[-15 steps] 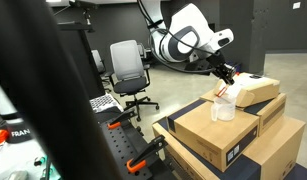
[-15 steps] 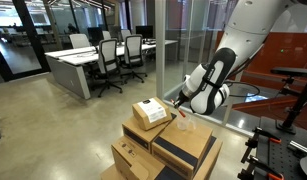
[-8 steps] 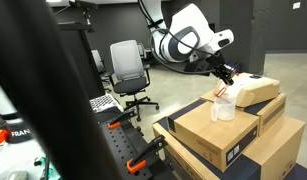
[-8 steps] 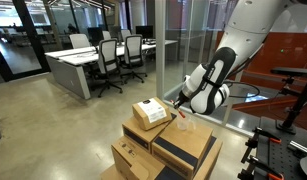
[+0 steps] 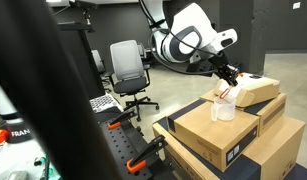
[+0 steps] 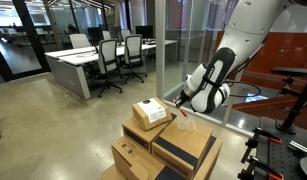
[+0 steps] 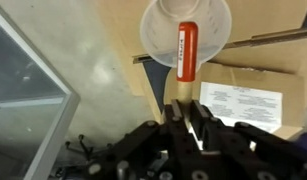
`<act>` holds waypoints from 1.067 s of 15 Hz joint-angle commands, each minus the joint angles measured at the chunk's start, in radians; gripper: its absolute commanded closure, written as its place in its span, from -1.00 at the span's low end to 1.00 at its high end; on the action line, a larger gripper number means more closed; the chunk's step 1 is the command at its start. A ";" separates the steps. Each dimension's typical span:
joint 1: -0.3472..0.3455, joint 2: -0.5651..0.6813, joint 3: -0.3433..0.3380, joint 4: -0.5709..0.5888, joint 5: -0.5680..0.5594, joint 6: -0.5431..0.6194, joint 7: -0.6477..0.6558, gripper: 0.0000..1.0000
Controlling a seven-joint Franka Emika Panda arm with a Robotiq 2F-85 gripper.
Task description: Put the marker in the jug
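In the wrist view my gripper (image 7: 188, 106) is shut on the lower end of the marker (image 7: 186, 52), a tan stick with a red cap. The tip points into the round mouth of the translucent jug (image 7: 157, 28) just beyond. In an exterior view the gripper (image 5: 226, 80) hangs right over the jug (image 5: 224, 108), which stands on a cardboard box (image 5: 208, 130), and the marker (image 5: 226, 94) reaches down to the jug's rim. From the opposite side the gripper (image 6: 177, 103) shows above the faint jug (image 6: 186, 124).
Several cardboard boxes are stacked under the jug, with a cream-topped flat box (image 5: 255, 88) just behind it. Orange-handled clamps (image 5: 143, 160) sit on the black bench in front. An office chair (image 5: 128, 70) stands farther off. A glass wall (image 6: 193, 40) runs behind the arm.
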 commanded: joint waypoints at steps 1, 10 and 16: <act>0.034 0.002 -0.024 -0.004 0.027 0.007 0.004 0.92; 0.043 0.012 -0.027 0.005 0.032 0.007 0.008 0.92; 0.034 -0.015 -0.024 -0.022 0.028 0.005 0.005 0.19</act>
